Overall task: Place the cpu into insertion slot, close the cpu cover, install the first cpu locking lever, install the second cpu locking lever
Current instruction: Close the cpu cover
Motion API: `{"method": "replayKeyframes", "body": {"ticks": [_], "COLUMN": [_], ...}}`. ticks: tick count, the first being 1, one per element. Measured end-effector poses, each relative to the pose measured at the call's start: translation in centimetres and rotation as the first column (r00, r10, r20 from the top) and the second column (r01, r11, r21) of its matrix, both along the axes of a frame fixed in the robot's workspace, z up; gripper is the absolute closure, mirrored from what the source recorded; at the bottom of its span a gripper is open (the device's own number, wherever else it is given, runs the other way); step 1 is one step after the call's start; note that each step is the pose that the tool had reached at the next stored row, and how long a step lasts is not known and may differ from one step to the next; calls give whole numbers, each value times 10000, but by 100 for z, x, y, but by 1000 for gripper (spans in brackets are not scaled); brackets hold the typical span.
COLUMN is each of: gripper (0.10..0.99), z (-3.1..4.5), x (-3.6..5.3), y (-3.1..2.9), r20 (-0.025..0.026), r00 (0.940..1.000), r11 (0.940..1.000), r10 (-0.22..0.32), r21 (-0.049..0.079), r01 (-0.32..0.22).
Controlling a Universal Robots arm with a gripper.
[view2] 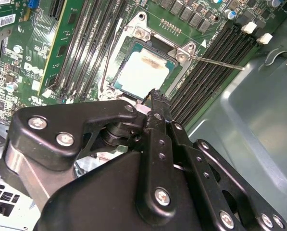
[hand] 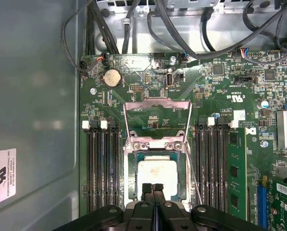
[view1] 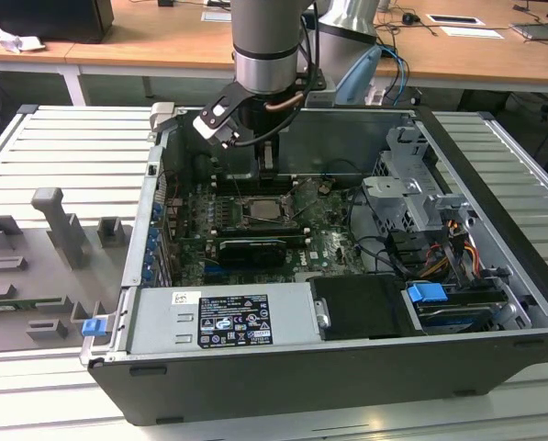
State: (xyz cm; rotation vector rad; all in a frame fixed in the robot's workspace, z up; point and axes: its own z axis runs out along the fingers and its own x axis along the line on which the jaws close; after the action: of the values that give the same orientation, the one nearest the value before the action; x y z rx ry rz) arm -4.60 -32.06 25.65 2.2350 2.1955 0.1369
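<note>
We see a ribbed metal table (view1: 62,156) bearing a dark, open computer case (view1: 347,381) laid flat; inside it a green circuit board (hand: 133,77) lies toward the exterior view's left, studded with small components and crossed by long black memory slots (hand: 102,168); the grey arm (view1: 266,41) comes down over the far part of this board. Near the board's middle the cpu cover (hand: 156,104), a thin silver frame with a square window, is swung up and away from the socket on its hinge; just beside it lies the insertion slot (hand: 132,166), a square dark socket with a bright metal rim. The cpu (hand: 156,174) rests flat inside that slot, a pale silver-beige square with a smooth matte top and a faint brownish smear; in the second wrist view it (view2: 142,72) fills the socket's opening. The black gripper (hand: 153,188) hangs just beside the cpu's edge, fingers pressed together, pinching nothing. A thin wire locking lever (view2: 220,62) juts out sideways over the memory slots.
</note>
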Motion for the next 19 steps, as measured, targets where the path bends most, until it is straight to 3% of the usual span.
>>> {"method": "replayKeyframes", "body": {"ticks": [19], "gripper": [980], "z": [36], "x": [0], "y": [0], "r20": [0], "r00": [10000], "r11": [10000], "r10": [1], "r21": [0], "r01": [-1]}}
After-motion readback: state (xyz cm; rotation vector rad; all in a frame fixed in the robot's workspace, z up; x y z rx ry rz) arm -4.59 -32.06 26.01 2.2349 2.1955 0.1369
